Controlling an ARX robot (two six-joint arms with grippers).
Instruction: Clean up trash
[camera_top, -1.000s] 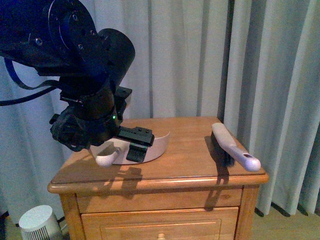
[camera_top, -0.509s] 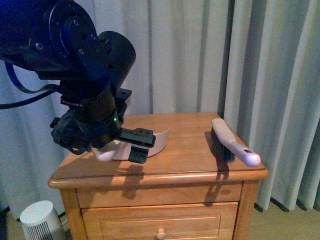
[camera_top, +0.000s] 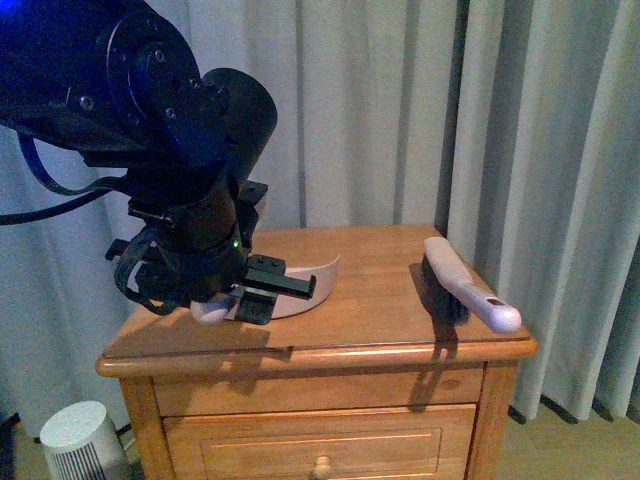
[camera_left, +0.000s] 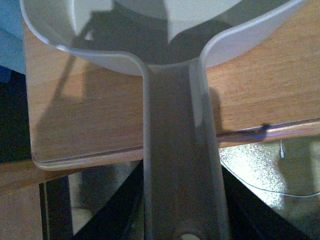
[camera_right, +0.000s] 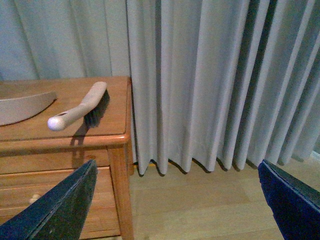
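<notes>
**Left pincer at the dustpan handle, trash out of sight**

We see the left pincer (camera_top: 266, 294) low over the near left corner of the wooden surface (camera_top: 380, 300). It sits at the handle end of the pale dustpan (camera_top: 312, 283). In the left wrist view the handle (camera_left: 180, 150) runs straight back between the pincer's dark fingers (camera_left: 112, 215), one on each side of it. The end of the handle reaches out past the surface's edge. We cannot tell whether the fingers are squeezing the handle or only flanking it.

The trash shows clearly in none of our views, so we cannot say where it lies relative to the pincer.

The right pincer (camera_right: 176, 170) hangs off to the side of the surface, above the floor by the curtain (camera_right: 210, 75), with its fingers spread wide and nothing between them. A hand brush (camera_top: 465, 285) rests along the far right edge of the surface, well apart from the dustpan.
</notes>
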